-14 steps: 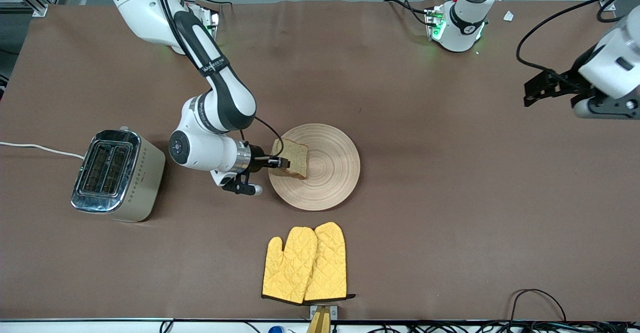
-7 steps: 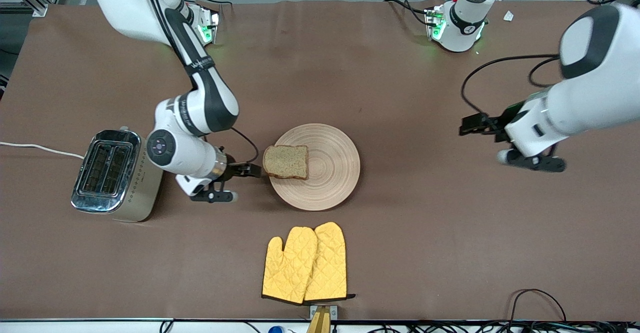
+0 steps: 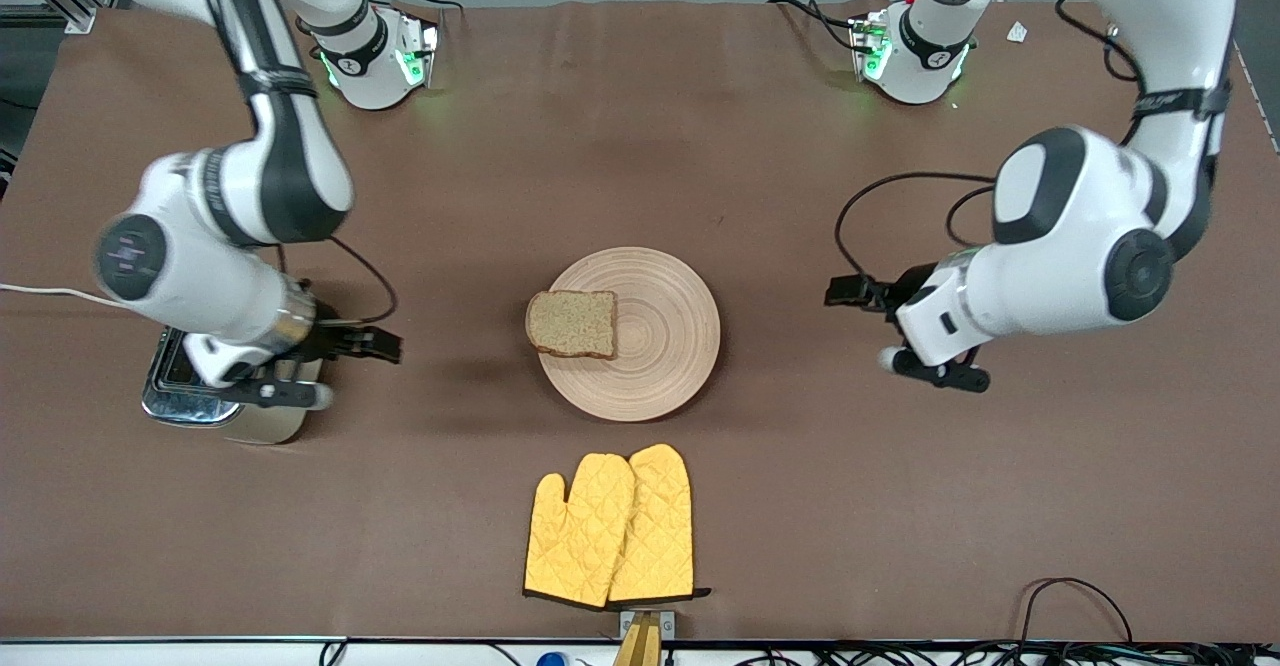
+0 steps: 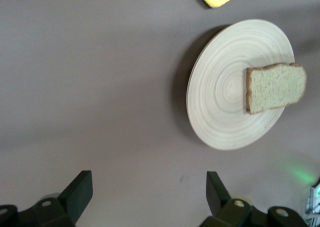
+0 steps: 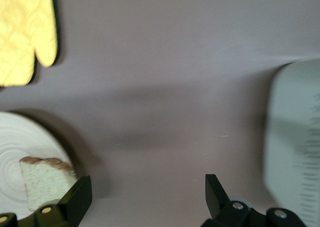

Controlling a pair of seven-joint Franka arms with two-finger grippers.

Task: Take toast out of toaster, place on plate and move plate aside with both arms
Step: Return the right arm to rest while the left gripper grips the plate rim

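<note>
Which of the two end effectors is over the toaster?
The right end effector, coming from the arm beside the toaster, hangs at its edge. The left end effector is over bare table past the plate.

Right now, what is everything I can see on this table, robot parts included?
toast: one, light brown with darker crust, lying flat on the plate at its edge toward the right arm's end.
plate: one, light wood, round, middle of the table.
oven mitts: two, yellow, overlapping side by side, nearer the front camera than the plate.
toaster: one, silver and cream, at the right arm's end of the table, partly hidden by the right arm.
table: one, brown top.
right gripper: one, black, open, empty, over the toaster's edge on the plate's side.
left gripper: one, black, open, empty, over the table beside the plate, toward the left arm's end.
</note>
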